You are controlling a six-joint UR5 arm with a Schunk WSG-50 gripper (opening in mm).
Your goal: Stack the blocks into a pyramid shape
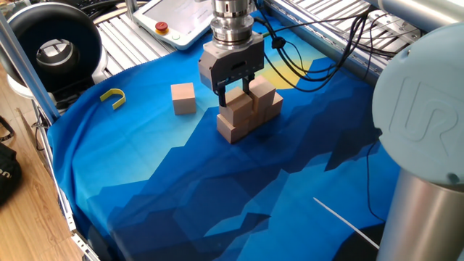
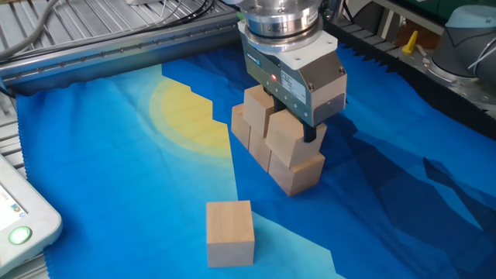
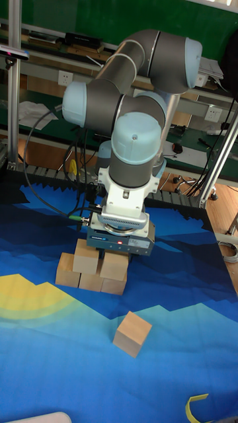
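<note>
One fixed view looks down from beside the arm's base, across the blue cloth. The other fixed view sits closer, facing from the opposite side. The tall fixed view faces the arm frontally. All share the block stack.

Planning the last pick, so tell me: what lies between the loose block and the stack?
Only bare blue cloth separates the loose block from the stack, clearest in the other fixed view.
</note>
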